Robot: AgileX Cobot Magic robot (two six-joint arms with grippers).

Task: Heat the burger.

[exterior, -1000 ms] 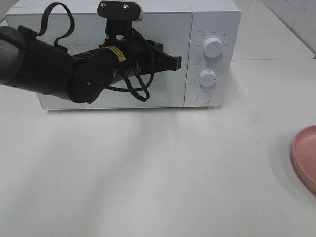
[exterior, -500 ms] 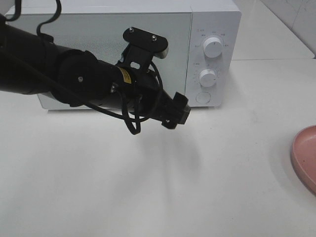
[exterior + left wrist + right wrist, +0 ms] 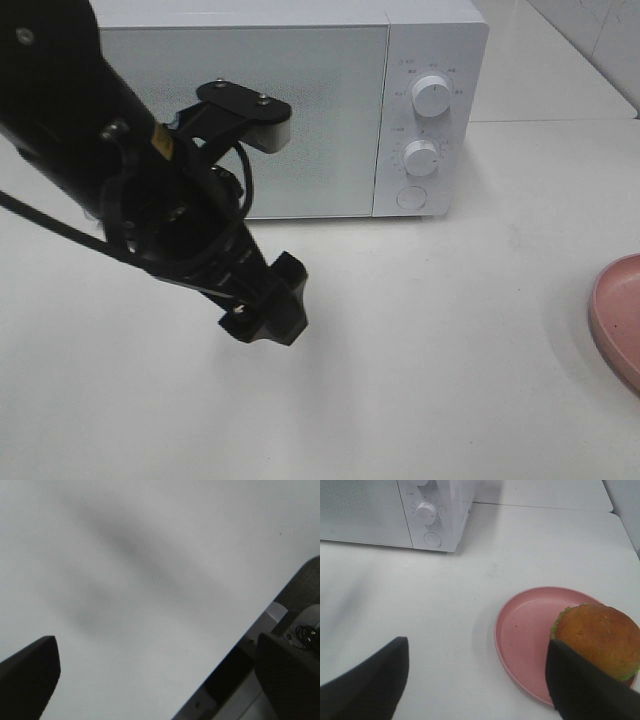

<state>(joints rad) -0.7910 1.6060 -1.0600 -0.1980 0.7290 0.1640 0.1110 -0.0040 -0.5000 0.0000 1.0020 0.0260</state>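
Black and matte, my left gripper [image 3: 268, 310] hangs over the bare white table [image 3: 430, 380], jaws spread wide with nothing between them. My right gripper [image 3: 475, 680] is parted too, holding nothing, with the smooth table below it. Just beside one of its fingers [image 3: 585, 687], the burger [image 3: 598, 639], with its brown domed bun and green lettuce fringe, sits on a round pink plate [image 3: 525, 635]. Beyond stands a boxy white microwave [image 3: 300, 110], door shut, with two round knobs [image 3: 428, 125].

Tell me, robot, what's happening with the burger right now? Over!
Both grippers open, holding nothing. Burger sits on pink plate, untouched. Microwave door shut. Left gripper hangs over table in front of it.
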